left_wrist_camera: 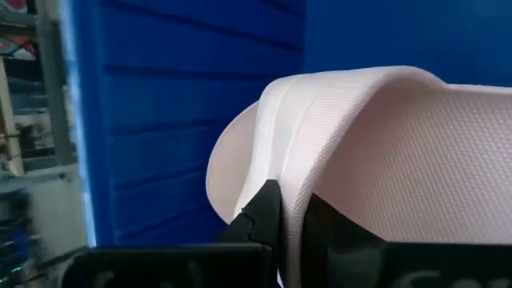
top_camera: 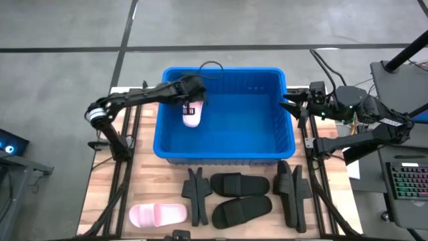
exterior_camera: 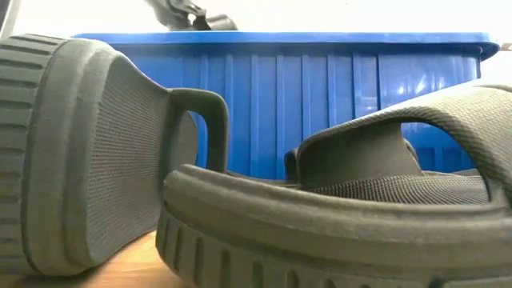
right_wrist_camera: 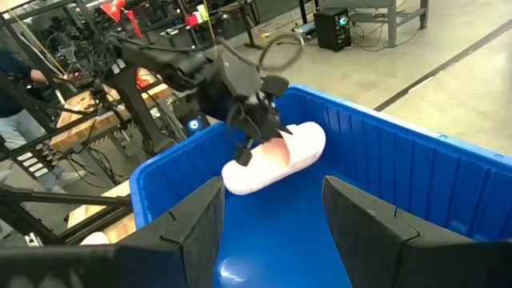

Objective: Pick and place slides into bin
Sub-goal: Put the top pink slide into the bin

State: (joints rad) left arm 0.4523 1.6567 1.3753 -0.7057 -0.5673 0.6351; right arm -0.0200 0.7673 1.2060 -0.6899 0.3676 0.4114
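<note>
My left gripper (top_camera: 192,107) is over the left part of the blue bin (top_camera: 224,155), shut on a pale pink slide (top_camera: 192,114); the slide also shows in the right wrist view (right_wrist_camera: 276,160). My right gripper (top_camera: 289,106) is open and empty at the bin's right rim. A second pink slide (top_camera: 157,215) lies on its sole at the table's near left. Several black slides (top_camera: 241,195) lie in front of the bin, some flat, some on edge. My left gripper pinches the pink slide's wide strap (left_wrist_camera: 280,172) between its two fingers (left_wrist_camera: 260,212), one under the strap and one outside it. The fingers come from above, slanting down. The slide hangs below them, tilted, inside the bin and clear of its floor.
Two black slides (exterior_camera: 240,200) stand close in front of the low camera. A keyboard (top_camera: 408,184) and cables lie off the table's right side. A person (right_wrist_camera: 16,88) stands in the room beyond the table.
</note>
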